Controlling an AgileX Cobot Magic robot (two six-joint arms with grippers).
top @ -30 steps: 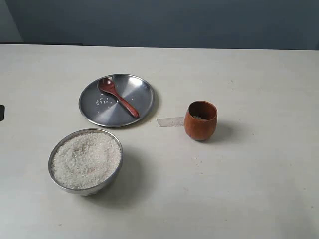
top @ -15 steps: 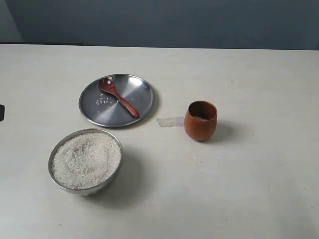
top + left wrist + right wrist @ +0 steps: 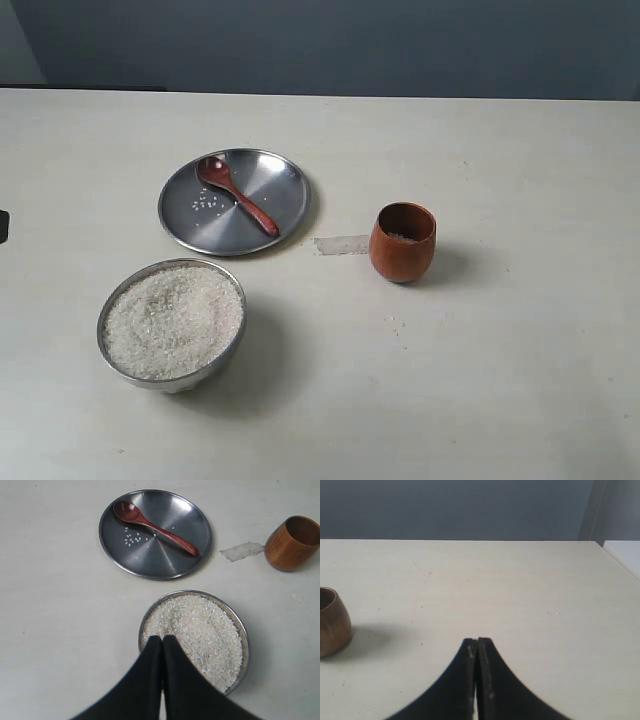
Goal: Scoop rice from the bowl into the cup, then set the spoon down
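The steel bowl (image 3: 112, 305) at the front left is heaped with white rice (image 3: 173, 320); the left wrist view shows the rice (image 3: 205, 630) too. On a flat steel plate (image 3: 275, 185) lies the reddish-brown wooden spoon (image 3: 236, 194), its oval end by a few loose grains. The wooden cup (image 3: 402, 243) stands upright to the right, with a little rice inside. My left gripper (image 3: 162, 639) is shut and empty, held high, off to the left of the bowl. Shut and empty as well, my right gripper (image 3: 477, 641) hangs over bare table, well apart from the cup (image 3: 332, 622). Only a dark bit of the left gripper shows in the exterior view, at its left edge.
A strip of clear tape (image 3: 341, 244) lies on the table between plate and cup. A few stray grains (image 3: 393, 322) sit in front of the cup. The table's far edge meets a dark blue wall.
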